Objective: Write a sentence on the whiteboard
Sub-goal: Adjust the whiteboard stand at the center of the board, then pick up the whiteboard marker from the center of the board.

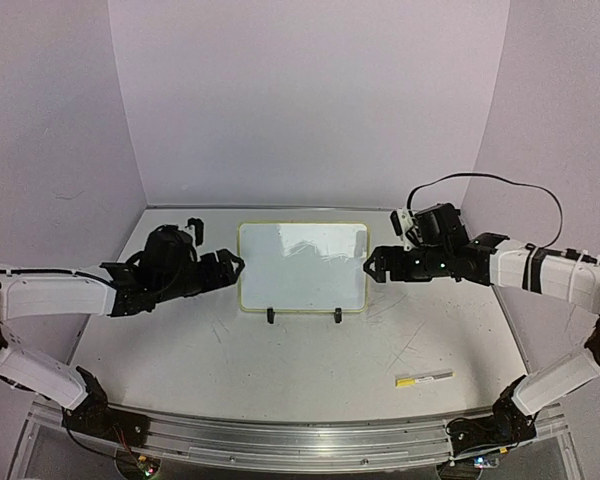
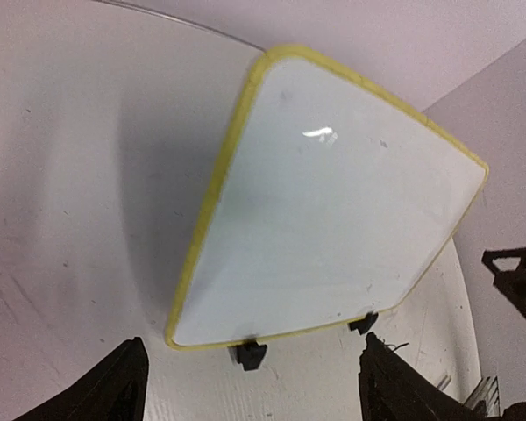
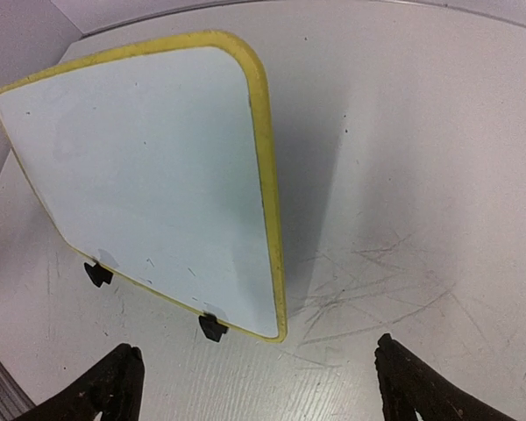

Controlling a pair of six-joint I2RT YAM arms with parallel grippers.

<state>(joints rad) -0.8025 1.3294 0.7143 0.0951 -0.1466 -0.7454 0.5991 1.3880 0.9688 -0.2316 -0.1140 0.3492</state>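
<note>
Logged a pale grey, scratched counter (image 1: 310,360) boxed in by lilac walls on three sides. Noted two white-and-black arms reaching inward from opposite sides, left arm (image 1: 50,295) low across the left half, right arm (image 1: 540,268) across the right half with a black cable looping above it. Found the small rectangular whiteboard with thin yellow rim and rounded corners (image 1: 302,265) standing mid-counter toward the back, tilted slightly rearward, face toward the arms, between the two tools. Saw glare and a few faint specks on its white face from the left wrist (image 2: 333,210) and the right wrist (image 3: 149,175). Recorded the left tool (image 1: 230,268) just beside the board's left edge, apart from it, black fingers (image 2: 114,390) spread wide, gripping nothing. Recorded the right tool (image 1: 372,266) just beside the board's right edge, likewise apart, fingers (image 3: 421,386) spread wide, gripping nothing. Spotted a slim pale stick with a yellow end (image 1: 423,378) lying flat on the near right of the counter, well apart from the board. Counted two black clip feet (image 1: 270,316) under the board's lower rim.
</note>
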